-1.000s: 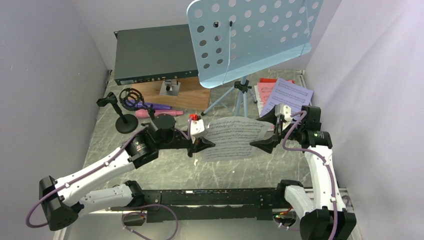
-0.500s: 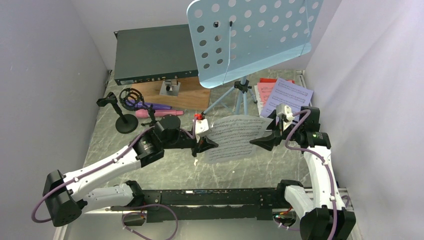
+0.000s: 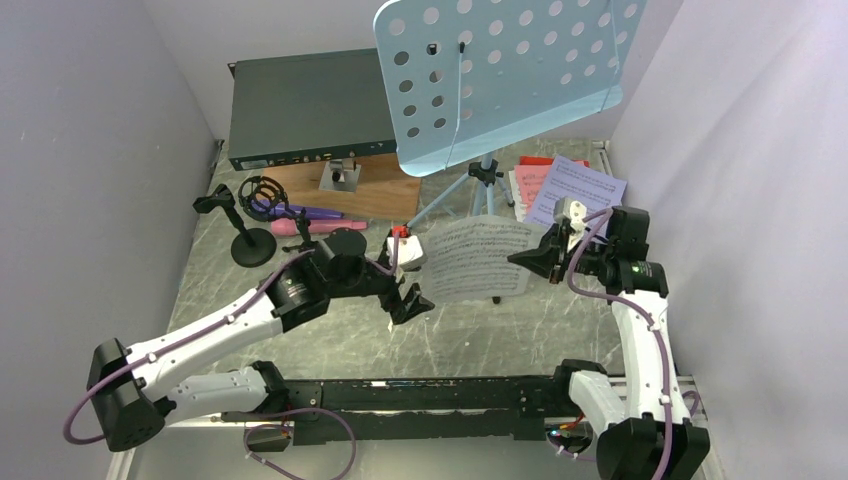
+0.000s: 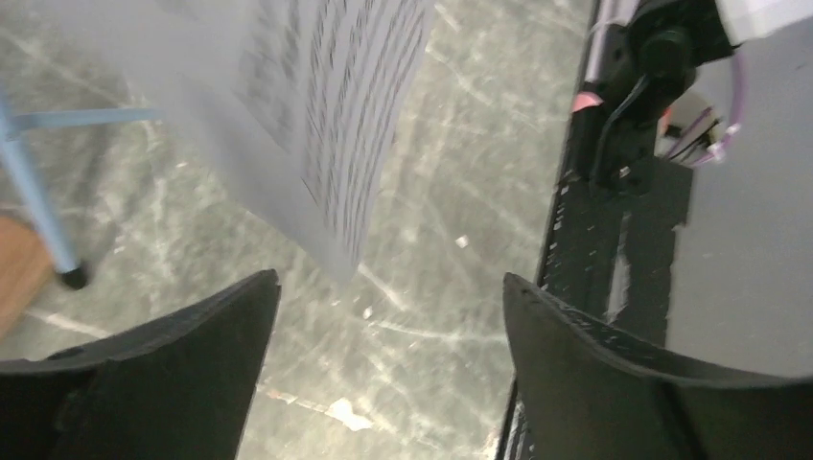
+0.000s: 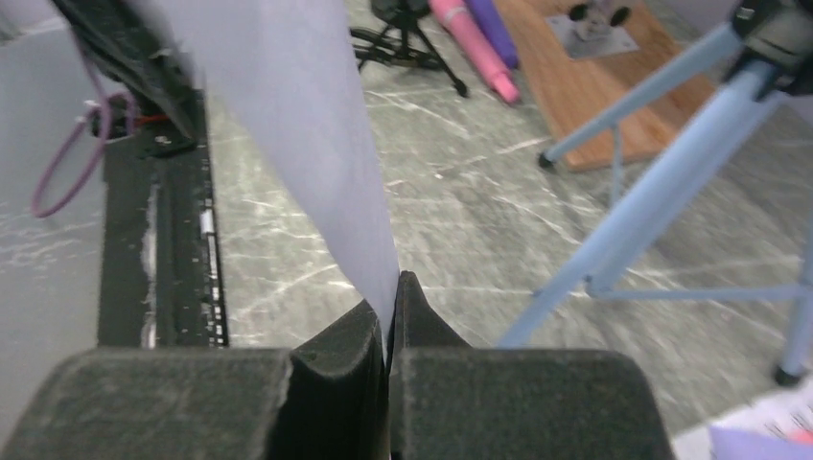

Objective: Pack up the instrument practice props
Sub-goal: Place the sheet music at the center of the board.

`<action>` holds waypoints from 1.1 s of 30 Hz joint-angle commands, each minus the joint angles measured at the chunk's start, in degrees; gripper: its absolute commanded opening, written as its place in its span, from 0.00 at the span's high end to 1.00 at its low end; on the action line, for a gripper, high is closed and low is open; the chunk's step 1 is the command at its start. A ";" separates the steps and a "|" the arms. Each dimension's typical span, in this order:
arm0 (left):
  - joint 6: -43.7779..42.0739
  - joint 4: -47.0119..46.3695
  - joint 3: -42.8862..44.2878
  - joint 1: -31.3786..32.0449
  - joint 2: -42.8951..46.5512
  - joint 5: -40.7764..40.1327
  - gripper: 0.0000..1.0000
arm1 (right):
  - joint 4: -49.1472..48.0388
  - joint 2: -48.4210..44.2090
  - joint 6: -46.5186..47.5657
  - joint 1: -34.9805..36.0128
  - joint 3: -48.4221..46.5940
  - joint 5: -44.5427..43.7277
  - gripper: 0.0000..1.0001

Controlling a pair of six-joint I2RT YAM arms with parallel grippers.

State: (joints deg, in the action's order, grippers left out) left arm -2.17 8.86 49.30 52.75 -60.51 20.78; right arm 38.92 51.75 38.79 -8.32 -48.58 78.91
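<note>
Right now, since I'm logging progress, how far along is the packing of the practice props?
Nothing looks packed yet. In hand: the right end effector is shut on the white printed music sheet, held off the table; the left end effector is open. Left: the lavender paper sheet, red paper sheet, pink toy microphone, purple toy microphone, black round-base mic holder and upright light-blue perforated music stand.

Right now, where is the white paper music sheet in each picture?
Top external: the white paper music sheet is near the middle.
Left wrist: top centre, above the open left gripper.
Right wrist: upper left, pinched by the right gripper.
Shared landmark: the light-blue metal tripod legs.
</note>
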 commanded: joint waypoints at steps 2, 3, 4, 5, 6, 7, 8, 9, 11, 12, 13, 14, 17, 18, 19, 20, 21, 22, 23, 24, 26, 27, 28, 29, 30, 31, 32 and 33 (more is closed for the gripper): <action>-6.24 11.41 5.15 0.18 5.85 -10.28 0.01 | 4.17 -0.32 3.00 -3.04 -4.74 -9.70 1.00; -7.52 12.80 5.33 0.17 6.29 -11.59 0.00 | 4.60 -0.45 2.98 -3.89 -4.59 -11.20 1.00; -8.67 14.47 5.51 0.24 7.02 -12.63 0.00 | 4.75 -0.67 2.82 -4.90 -4.22 -12.62 1.00; -9.86 16.01 5.68 0.25 7.39 -13.59 0.00 | 4.77 -0.88 2.28 -5.82 -3.86 -14.27 1.00; -10.81 17.45 5.74 0.18 7.68 -14.61 0.01 | 4.72 -1.06 1.69 -6.69 -3.50 -16.12 1.00; -11.59 18.61 5.66 0.19 7.97 -15.49 0.01 | 4.56 -1.05 1.00 -7.54 -3.20 -17.92 1.00; -12.08 19.18 5.31 0.16 8.34 -16.37 0.01 | 4.26 -1.05 0.09 -8.41 -2.83 -19.51 1.00; -12.29 19.32 4.58 0.21 8.71 -16.91 0.00 | 3.75 -1.03 -0.80 -9.30 -2.45 -21.25 1.00; -12.21 18.35 2.60 0.20 9.72 -17.76 0.00 | 0.39 -0.99 -4.61 -10.46 -1.54 -26.54 1.00; -12.08 17.32 1.35 0.24 10.25 -17.86 0.01 | -1.54 -1.03 -6.64 -10.86 -1.14 -29.50 1.00; -12.02 16.41 0.20 0.12 10.65 -17.83 0.01 | -3.70 -0.99 -9.05 -11.12 -0.76 -32.76 1.00; -12.06 15.79 -0.72 0.11 10.83 -17.68 0.00 | -6.02 -0.91 -10.88 -11.26 -0.35 -36.45 1.00; -12.15 16.92 -1.09 0.11 10.33 -17.84 0.00 | -12.45 -0.08 -14.33 -11.52 0.72 -47.21 1.00; -12.07 17.05 -1.19 0.08 10.17 -17.81 0.01 | -14.34 0.38 -15.06 -11.55 1.00 -50.35 1.00; -12.02 17.05 -1.36 0.15 9.93 -17.66 0.01 | -16.46 1.03 -15.32 -11.47 1.35 -53.20 1.00; -11.98 16.93 -1.47 0.16 9.77 -17.18 0.01 | -18.43 1.78 -15.65 -11.59 1.65 -55.50 1.00; -12.04 16.82 -1.48 0.11 9.64 -16.58 0.01 | -19.91 2.75 -15.89 -11.59 1.79 -57.53 1.00; -12.18 16.85 -1.49 0.13 9.56 -16.30 0.00 | -21.34 3.80 -15.93 -11.57 1.74 -59.22 1.00; -12.25 16.87 -1.49 0.16 9.54 -16.02 0.00 | -22.50 5.13 -16.12 -11.62 1.53 -60.58 1.00; -12.24 16.92 -1.41 0.09 9.56 -15.91 0.01 | -23.68 6.41 -16.44 -11.49 1.27 -61.77 1.00; -12.32 16.83 -1.48 0.10 9.90 -15.74 0.01 | -25.91 9.10 -16.96 -11.50 0.55 -63.57 1.00; -12.33 16.75 -1.56 0.11 10.13 -15.62 0.00 | -27.10 10.97 -17.25 -11.46 0.17 -64.44 1.00; -12.34 16.77 -1.67 0.12 10.27 -15.52 0.00 | -28.33 12.28 -17.45 -11.47 -0.27 -65.25 1.00; -12.33 16.69 -1.74 0.13 10.44 -15.50 0.00 | -29.42 13.80 -17.55 -11.46 -0.80 -66.04 1.00; -12.37 16.64 -1.83 0.15 10.54 -15.50 0.01 | -30.70 15.17 -17.78 -11.47 -1.37 -66.84 1.00; -12.38 16.63 -1.84 0.09 10.58 -15.44 0.01 | -32.36 16.75 -18.04 -11.43 -1.96 -67.55 1.00; -12.33 16.65 -1.84 0.15 10.59 -15.43 0.01 | -33.32 18.25 -18.24 -11.40 -2.55 -68.24 1.00; -12.33 16.63 -1.89 0.12 10.59 -15.46 0.01 | -34.50 19.69 -18.49 -11.30 -3.10 -68.95 1.00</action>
State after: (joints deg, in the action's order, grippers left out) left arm -13.50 26.24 47.77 52.75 -50.92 3.84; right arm 13.34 67.90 22.37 -19.64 -47.51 15.53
